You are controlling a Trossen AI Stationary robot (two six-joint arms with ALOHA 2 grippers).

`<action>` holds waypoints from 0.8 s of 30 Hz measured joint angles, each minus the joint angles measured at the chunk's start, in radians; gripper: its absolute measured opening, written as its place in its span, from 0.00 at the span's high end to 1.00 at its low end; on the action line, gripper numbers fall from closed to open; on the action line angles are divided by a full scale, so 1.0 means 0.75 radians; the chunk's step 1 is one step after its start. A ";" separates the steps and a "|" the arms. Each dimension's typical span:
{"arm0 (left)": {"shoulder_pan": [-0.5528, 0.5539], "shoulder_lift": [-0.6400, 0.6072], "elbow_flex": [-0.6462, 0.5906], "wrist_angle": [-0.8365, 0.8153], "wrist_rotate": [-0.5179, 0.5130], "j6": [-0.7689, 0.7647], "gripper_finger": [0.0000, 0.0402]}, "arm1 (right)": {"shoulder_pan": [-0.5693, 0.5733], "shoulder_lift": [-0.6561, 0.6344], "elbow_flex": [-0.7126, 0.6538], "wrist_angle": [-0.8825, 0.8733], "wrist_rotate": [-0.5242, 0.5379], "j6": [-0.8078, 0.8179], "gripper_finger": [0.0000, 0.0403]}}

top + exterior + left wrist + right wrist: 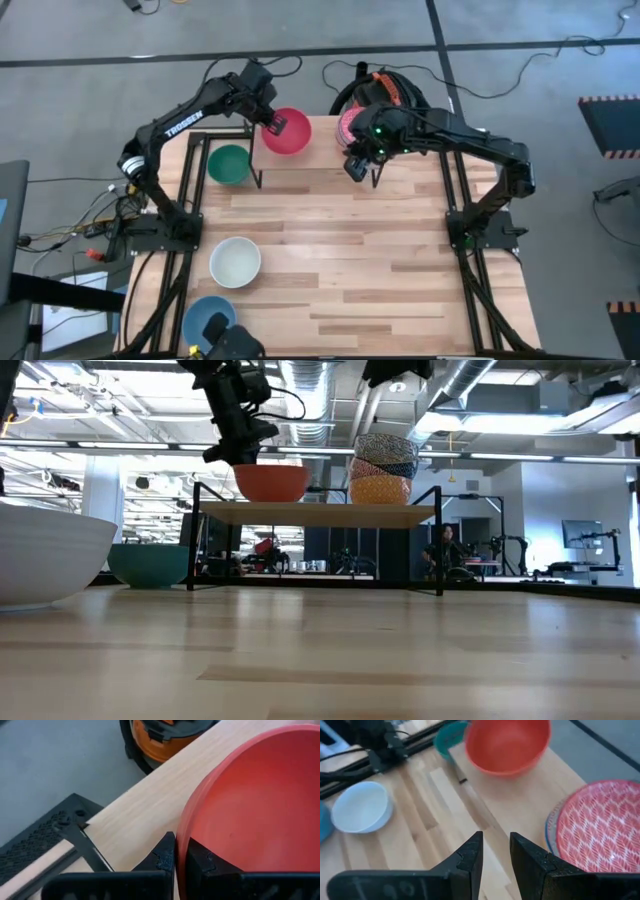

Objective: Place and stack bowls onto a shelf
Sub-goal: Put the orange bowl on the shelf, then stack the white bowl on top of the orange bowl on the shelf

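The shelf stands at the table's far edge. A red bowl is on its left half, and my left gripper is shut on it. On the right half is a stack: a pink speckled bowl on top, a blue one under it, and a yellow speckled one at the bottom. My right gripper hovers just in front of the stack, slightly open and empty. A green bowl rests on the table beside the shelf's left legs. A cream-white bowl and a blue bowl rest near the left front. My left gripper pinches the red bowl's rim on the bowl's left side, with one finger inside the bowl and one finger outside. The fingers come from above, slanting down from the table's left. The bowl is upright and level, its base at the shelf board; I cannot tell whether it touches.
The shelf's thin black legs stand on the table near the green bowl. The bare plank tabletop stretches across the middle and right. An orange and black object sits on the floor behind the shelf.
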 joint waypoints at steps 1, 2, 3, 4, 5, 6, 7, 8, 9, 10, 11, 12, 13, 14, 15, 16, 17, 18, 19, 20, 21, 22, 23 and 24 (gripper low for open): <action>0.007 0.001 0.000 -0.003 0.015 -0.001 1.00 | 0.000 0.003 -0.002 -0.011 0.001 0.014 0.69; 0.009 0.005 0.001 -0.001 0.018 -0.001 0.99 | -0.002 0.007 -0.003 -0.016 0.002 0.023 0.69; 0.013 0.010 0.002 0.003 0.020 -0.002 0.99 | -0.002 0.015 -0.001 -0.006 0.006 0.026 0.69; 0.021 0.015 0.001 0.000 0.023 -0.002 0.97 | 0.003 0.024 0.001 0.006 0.006 0.032 0.69; 0.027 0.016 0.001 -0.003 0.028 -0.002 0.96 | 0.008 0.034 0.001 0.000 0.006 0.040 0.69; 0.029 0.015 0.001 0.001 0.028 -0.002 0.93 | 0.011 0.045 -0.001 -0.006 0.005 0.045 0.69; 0.029 0.013 0.001 0.012 0.028 -0.002 0.91 | 0.012 0.058 -0.002 -0.004 0.004 0.047 0.69; 0.030 0.013 0.001 0.019 0.028 -0.001 0.88 | 0.017 0.067 -0.002 0.000 0.001 0.050 0.69; 0.031 0.013 0.001 0.019 0.029 0.000 0.85 | 0.022 0.076 -0.002 -0.002 0.001 0.053 0.69; 0.031 0.013 0.003 0.016 0.028 0.000 0.82 | 0.027 0.088 -0.001 0.001 0.002 0.062 0.69; 0.031 0.013 0.008 0.016 0.028 0.003 0.79 | 0.027 0.100 -0.001 0.007 0.001 0.069 0.69; 0.031 0.006 0.011 0.020 0.028 0.013 0.76 | 0.027 0.113 -0.001 0.005 0.002 0.074 0.69; 0.031 -0.004 0.015 0.018 0.028 0.025 0.73 | 0.027 0.128 -0.001 0.005 0.001 0.078 0.69; 0.030 -0.020 0.018 0.017 0.028 0.040 0.70 | 0.029 0.144 -0.001 0.011 0.001 0.090 0.69; 0.027 -0.039 0.021 0.019 0.028 0.048 0.68 | 0.033 0.157 -0.001 0.014 0.000 0.104 0.69; 0.023 -0.063 0.022 0.021 0.027 0.057 0.65 | 0.036 0.169 -0.001 0.012 0.000 0.114 0.69; 0.019 -0.087 0.022 0.025 0.026 0.072 0.63 | 0.038 0.184 -0.001 0.015 -0.002 0.120 0.69; 0.015 -0.114 0.023 0.030 0.026 0.089 0.61 | 0.043 0.197 -0.001 0.024 -0.006 0.132 0.69; 0.015 -0.141 0.023 0.031 0.027 0.110 0.60 | 0.048 0.212 -0.001 0.030 -0.009 0.143 0.69; 0.011 -0.169 0.021 0.033 0.027 0.127 0.59 | 0.051 0.230 -0.001 0.038 -0.015 0.155 0.69; 0.003 -0.199 0.013 0.050 0.027 0.141 0.58 | 0.055 0.246 -0.001 0.058 -0.024 0.170 0.69; -0.006 -0.231 0.000 0.072 0.028 0.153 0.58 | 0.056 0.261 -0.001 0.083 -0.034 0.184 0.69; -0.014 -0.263 -0.018 0.087 0.027 0.165 0.58 | 0.058 0.273 -0.001 0.104 -0.052 0.202 0.69; -0.023 -0.298 -0.043 0.102 0.027 0.178 0.57 | 0.062 0.288 -0.001 0.132 -0.068 0.218 0.69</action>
